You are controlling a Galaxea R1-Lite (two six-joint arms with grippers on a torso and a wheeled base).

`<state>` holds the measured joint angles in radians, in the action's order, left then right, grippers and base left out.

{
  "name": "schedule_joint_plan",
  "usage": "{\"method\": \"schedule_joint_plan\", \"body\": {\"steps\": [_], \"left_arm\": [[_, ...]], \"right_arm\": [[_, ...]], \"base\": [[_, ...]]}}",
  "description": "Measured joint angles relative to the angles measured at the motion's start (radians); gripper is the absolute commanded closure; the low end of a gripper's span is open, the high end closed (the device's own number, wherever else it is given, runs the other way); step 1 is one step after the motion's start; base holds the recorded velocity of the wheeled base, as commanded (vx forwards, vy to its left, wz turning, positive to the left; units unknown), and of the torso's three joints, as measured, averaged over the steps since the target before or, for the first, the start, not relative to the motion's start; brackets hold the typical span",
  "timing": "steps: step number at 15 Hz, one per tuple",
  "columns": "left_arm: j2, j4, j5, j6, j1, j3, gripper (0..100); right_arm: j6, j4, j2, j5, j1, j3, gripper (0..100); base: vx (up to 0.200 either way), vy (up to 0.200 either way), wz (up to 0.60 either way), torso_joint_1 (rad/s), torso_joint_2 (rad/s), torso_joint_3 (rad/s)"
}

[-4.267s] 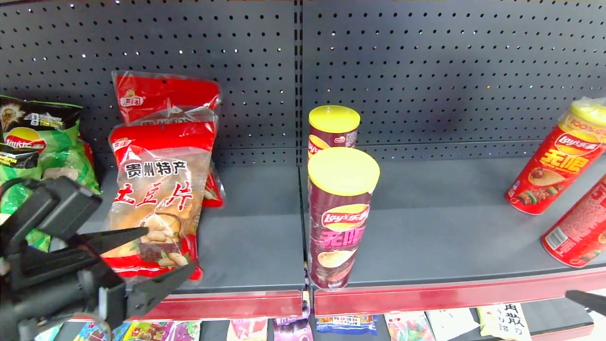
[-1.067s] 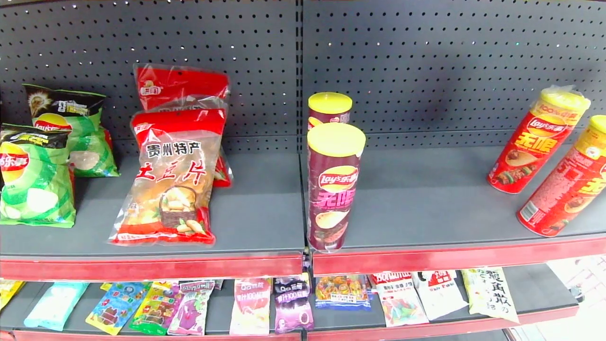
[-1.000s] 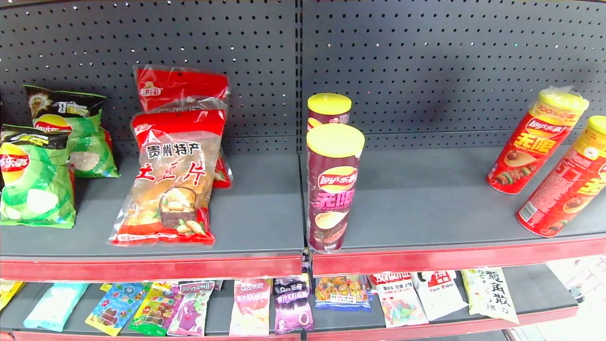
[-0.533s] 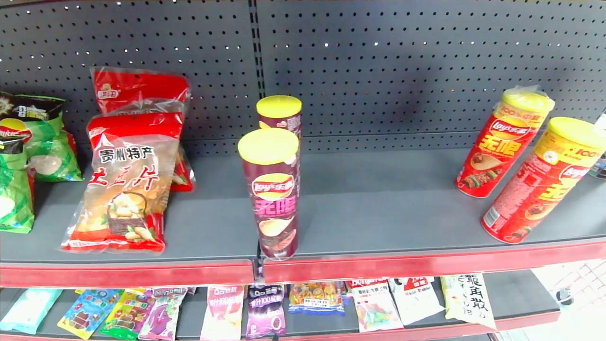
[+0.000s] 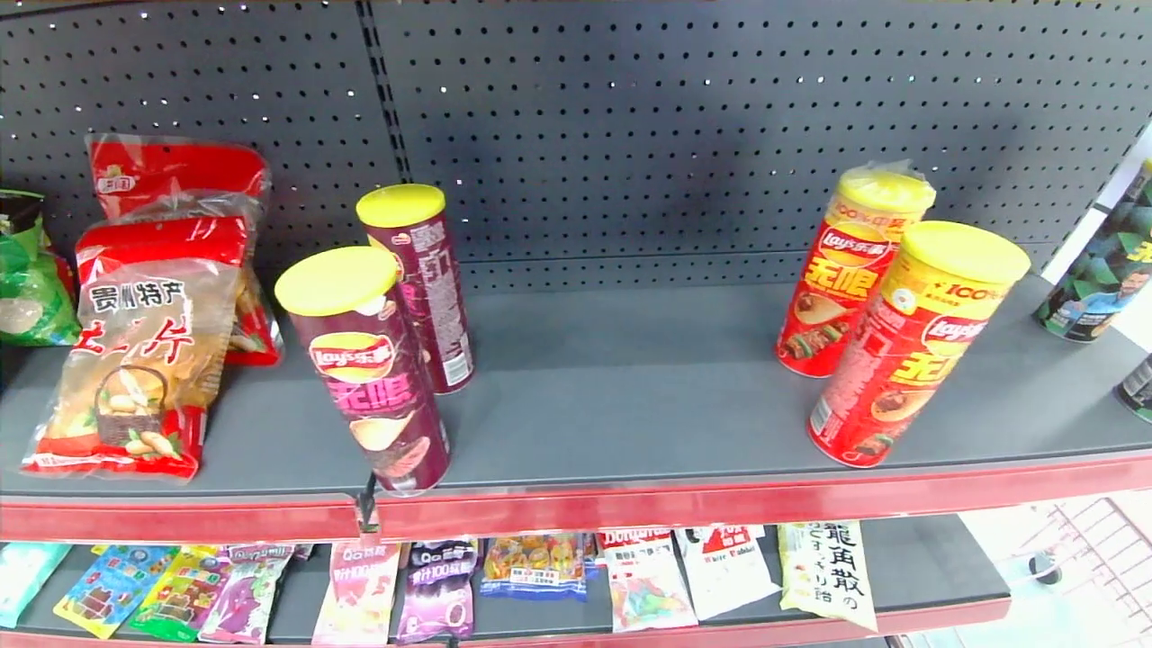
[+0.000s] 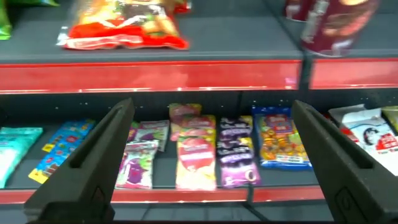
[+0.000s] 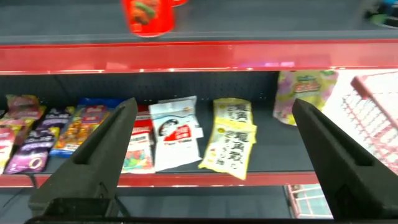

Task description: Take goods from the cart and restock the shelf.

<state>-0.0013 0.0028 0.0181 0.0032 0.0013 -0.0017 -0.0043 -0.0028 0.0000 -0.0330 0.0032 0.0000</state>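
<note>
- The shelf (image 5: 648, 405) already carries goods. A front purple can (image 5: 369, 369) stands at its lip, with a rear purple can (image 5: 418, 288) just behind it.
- Two red cans (image 5: 909, 346) stand well to the right of the front purple can, and red snack bags (image 5: 135, 351) lean to its left.
- I judge more stock belongs on the stretch of board between the front purple can and the red cans.
- The cart (image 7: 376, 118), a pink wire edge, sits lower and far right of the front purple can.
- My left pincer (image 6: 211, 106) hangs below the front purple can, released and carrying nothing.
- My right pincer (image 7: 214, 102) is farther right, spread wide and also carrying nothing.
- With nothing in hand, I judge the next pick from the cart not yet begun.
</note>
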Motion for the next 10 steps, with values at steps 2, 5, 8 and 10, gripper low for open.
{"method": "schedule_joint_plan", "body": {"steps": [2,5,8,10], "left_arm": [[0.000,0.000,0.000,0.000,0.000,0.000,0],[0.000,0.000,0.000,0.000,0.000,0.000,0],[0.000,0.000,0.000,0.000,0.000,0.000,0],[0.000,0.000,0.000,0.000,0.000,0.000,0]], "right_arm": [[0.000,0.000,0.000,0.000,0.000,0.000,0],[0.000,0.000,0.000,0.000,0.000,0.000,0],[0.000,0.000,0.000,0.000,-0.001,0.000,0],[0.000,0.000,0.000,0.000,0.000,0.000,0]], "base": [[0.000,-0.200,0.00,0.002,0.00,0.000],[0.000,-0.200,0.00,0.002,0.00,0.004],[0.000,-0.200,0.00,0.002,0.00,0.004],[0.000,-0.200,0.00,0.007,0.00,0.000]]}}
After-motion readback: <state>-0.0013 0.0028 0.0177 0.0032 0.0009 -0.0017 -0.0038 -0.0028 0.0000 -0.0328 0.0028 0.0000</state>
